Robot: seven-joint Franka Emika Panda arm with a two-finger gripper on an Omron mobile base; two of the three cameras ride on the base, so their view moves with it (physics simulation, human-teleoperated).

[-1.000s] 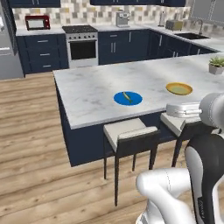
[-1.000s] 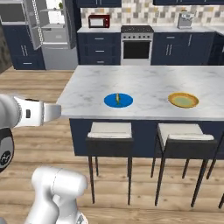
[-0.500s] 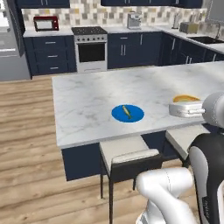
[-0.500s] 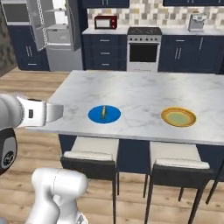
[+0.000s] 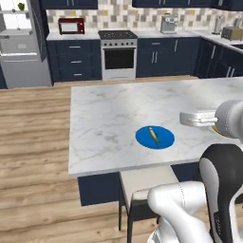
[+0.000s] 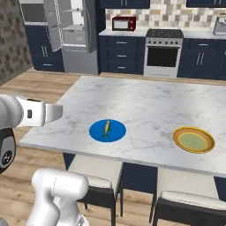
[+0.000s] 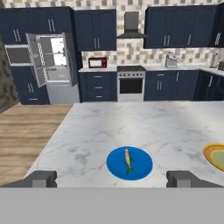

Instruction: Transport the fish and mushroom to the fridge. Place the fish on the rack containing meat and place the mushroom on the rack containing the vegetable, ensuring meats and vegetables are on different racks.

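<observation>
Hand view: claw (image 7: 112,178) low in frame, tips wide apart, nothing between them, hanging short of the tabletop's near edge. Whole scene has shifted in both base views over the last second, so that's the base driving, not things moving; the island has slid across and come closer, and the blue plate still sits almost dead ahead of the claw.

Stool (image 5: 144,182) tucked under the near edge, just below the plate. Tabletop (image 7: 96,131) marble. Fish (image 7: 127,160) lies on the blue plate (image 7: 140,168), near the near edge, toward the left end of it; same fish at (image 5: 154,135) and (image 6: 106,128). Yellow plate (image 6: 194,140) further along the near edge toward the right corner, looks bare. Mushroom: can't find it anywhere, too small or hidden.

Far side: stove (image 7: 131,83) against the back wall, red microwave (image 7: 97,63) on the counter beside it, fridge (image 7: 52,65) at far left with door swung open, racks visible but contents unreadable.

Judgement: base is lining up for the fish pick. No transport begun, fish not yet touched. Next calls for reaching forward and down over the plate. Fish is thin and flat, so the grip may slip or scrape the plate. Fridge is well apart from here, so a drive follows.
</observation>
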